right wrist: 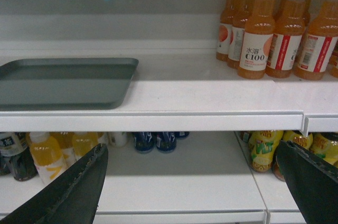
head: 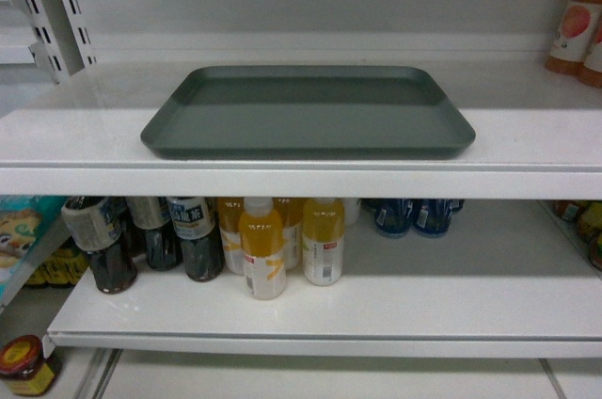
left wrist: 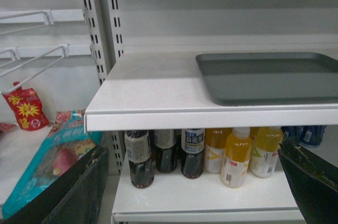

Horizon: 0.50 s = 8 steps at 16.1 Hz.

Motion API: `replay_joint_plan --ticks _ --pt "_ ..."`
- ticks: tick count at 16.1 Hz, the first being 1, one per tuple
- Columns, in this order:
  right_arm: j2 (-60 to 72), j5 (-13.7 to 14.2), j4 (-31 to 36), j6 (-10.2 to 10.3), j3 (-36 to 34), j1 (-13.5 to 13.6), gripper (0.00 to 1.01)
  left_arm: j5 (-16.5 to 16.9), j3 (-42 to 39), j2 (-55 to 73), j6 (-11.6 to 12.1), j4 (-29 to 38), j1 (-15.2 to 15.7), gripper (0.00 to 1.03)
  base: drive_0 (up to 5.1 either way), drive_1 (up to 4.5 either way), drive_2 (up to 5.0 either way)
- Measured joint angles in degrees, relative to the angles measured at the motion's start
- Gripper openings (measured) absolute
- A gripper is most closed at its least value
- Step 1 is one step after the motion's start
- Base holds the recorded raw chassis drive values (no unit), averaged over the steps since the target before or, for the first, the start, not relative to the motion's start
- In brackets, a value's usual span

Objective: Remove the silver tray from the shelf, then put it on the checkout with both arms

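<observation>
The silver tray [head: 308, 115] lies flat and empty on the white shelf [head: 85, 135], near its front lip. In the left wrist view the silver tray [left wrist: 272, 78] is up and to the right on the shelf [left wrist: 148, 84]. My left gripper [left wrist: 193, 174] hangs open below the shelf lip, in front of the lower bottles, holding nothing. In the right wrist view the silver tray [right wrist: 60, 83] is up and to the left on the shelf [right wrist: 211, 94]. My right gripper [right wrist: 193, 168] is open too, below the lip and apart from the tray. Neither gripper shows in the head view. The checkout is out of view.
Orange drink bottles [right wrist: 274, 31] stand on the shelf right of the tray. The lower shelf holds dark tea bottles [head: 150, 239], yellow juice bottles [head: 282, 244] and blue cans [head: 409, 215]. Snack bags [left wrist: 50, 152] and slotted uprights [left wrist: 100, 23] are at the left.
</observation>
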Motion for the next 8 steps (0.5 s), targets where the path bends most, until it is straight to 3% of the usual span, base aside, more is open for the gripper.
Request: replay_joint_plan --ticks 8 --pt "0.0 0.0 0.1 0.0 0.0 0.0 0.98 0.0 0.0 0.0 0.0 0.0 0.0 0.98 0.1 4.31 -4.2"
